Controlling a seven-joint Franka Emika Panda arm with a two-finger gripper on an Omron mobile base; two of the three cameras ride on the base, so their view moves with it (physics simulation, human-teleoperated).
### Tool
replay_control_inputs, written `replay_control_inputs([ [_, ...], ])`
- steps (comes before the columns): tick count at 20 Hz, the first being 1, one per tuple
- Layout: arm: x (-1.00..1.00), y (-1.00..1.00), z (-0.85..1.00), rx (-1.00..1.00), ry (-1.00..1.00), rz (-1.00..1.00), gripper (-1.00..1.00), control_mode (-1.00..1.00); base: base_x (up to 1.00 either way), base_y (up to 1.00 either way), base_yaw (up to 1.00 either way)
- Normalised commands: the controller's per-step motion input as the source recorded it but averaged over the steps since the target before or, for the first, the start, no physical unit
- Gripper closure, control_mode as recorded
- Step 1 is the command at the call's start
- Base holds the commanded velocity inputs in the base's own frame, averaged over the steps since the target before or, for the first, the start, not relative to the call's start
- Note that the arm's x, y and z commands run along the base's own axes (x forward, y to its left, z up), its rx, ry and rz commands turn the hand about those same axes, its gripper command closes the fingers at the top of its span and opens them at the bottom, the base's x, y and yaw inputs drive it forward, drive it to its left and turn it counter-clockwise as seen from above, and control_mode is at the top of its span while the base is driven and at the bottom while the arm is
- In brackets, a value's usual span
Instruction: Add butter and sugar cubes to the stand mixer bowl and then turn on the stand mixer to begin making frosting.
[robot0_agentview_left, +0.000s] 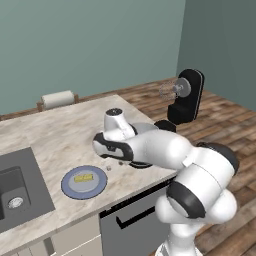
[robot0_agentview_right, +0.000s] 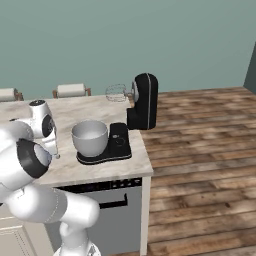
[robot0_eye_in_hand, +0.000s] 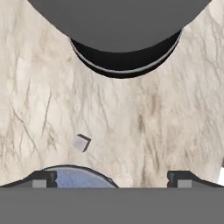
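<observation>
My gripper (robot0_eye_in_hand: 112, 179) hangs open just above the marble counter, with nothing between its fingertips. One tiny grey sugar cube (robot0_eye_in_hand: 81, 143) lies on the counter just ahead of the left fingertip; I see it too as the sugar cube (robot0_agentview_left: 109, 168) beside the plate. The yellow butter (robot0_agentview_left: 83, 177) rests on the blue-grey plate (robot0_agentview_left: 70, 190). The silvery bowl (robot0_agentview_right: 90, 137) sits on the black mixer base (robot0_agentview_right: 119, 142), right of my gripper (robot0_agentview_right: 55, 152). The stand mixer (robot0_agentview_right: 145, 100) has its head tilted up, whisk (robot0_agentview_right: 116, 92) raised. My gripper (robot0_agentview_left: 112, 161) is between plate and bowl.
A sink (robot0_agentview_left: 15, 195) is sunk into the counter at the left. The padded back of a stool shows behind the counter's far edge. The counter's right edge (robot0_agentview_right: 147, 160) drops to a wooden floor just past the mixer.
</observation>
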Motion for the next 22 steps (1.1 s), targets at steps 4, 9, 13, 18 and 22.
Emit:
replay_control_inputs([
  [4,0.13,0.27,-0.25,0.00,0.00,0.10,-1.00,-1.00,0.00,0.00,0.00],
  [9,0.07,0.07,-0.25,0.00,0.00,0.09,-1.00,-1.00,0.00,0.00,0.00],
  [13,0.06,-0.01,-0.27,0.00,0.00,0.07,-1.00,-1.00,0.00,0.00,0.00],
  [18,0.00,0.00,-0.26,0.00,0.00,0.06,-1.00,-1.00,0.00,0.00,0.00],
  [22,0.00,0.00,-0.25,0.00,0.00,0.04,-1.00,-1.00,0.00,0.00,0.00],
])
